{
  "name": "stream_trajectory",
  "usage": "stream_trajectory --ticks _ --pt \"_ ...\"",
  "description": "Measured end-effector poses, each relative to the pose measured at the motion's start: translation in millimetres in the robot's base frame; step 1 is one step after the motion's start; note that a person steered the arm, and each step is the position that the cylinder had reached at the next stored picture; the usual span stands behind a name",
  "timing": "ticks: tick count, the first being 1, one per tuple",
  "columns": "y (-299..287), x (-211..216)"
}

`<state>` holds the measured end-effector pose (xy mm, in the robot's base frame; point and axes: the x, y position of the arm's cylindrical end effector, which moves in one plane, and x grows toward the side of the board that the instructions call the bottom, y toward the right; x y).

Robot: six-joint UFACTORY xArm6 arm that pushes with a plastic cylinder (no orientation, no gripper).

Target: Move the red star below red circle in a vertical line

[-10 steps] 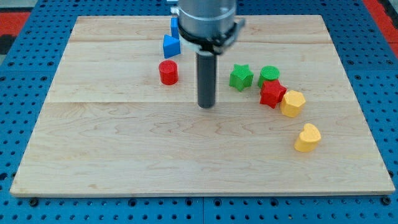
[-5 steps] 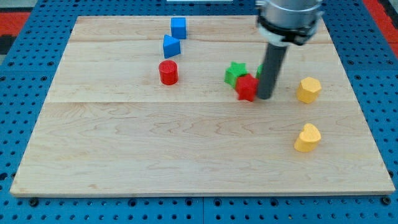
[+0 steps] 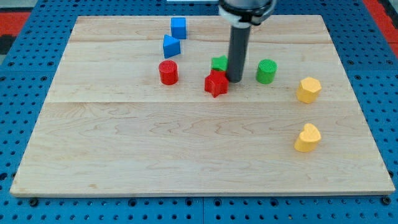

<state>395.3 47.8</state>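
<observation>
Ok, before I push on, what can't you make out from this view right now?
- Green star: partly hidden behind the rod and red star, so its shape barely shows.
- Whether my tip actually touches the red star: too close to tell in this one camera view.
- Rod's upper part and the arm: cut off by the view's top edge.

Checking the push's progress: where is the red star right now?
The red star sits near the board's middle, right of the red circle and slightly lower, just below the green star, with my tip against its right side.
</observation>
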Motion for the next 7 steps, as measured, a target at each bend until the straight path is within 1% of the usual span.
stream_trajectory --ticks 1,2,6,7 --pt "-36 24" --pt "-60 25" --pt "-84 25" --pt "-76 38"
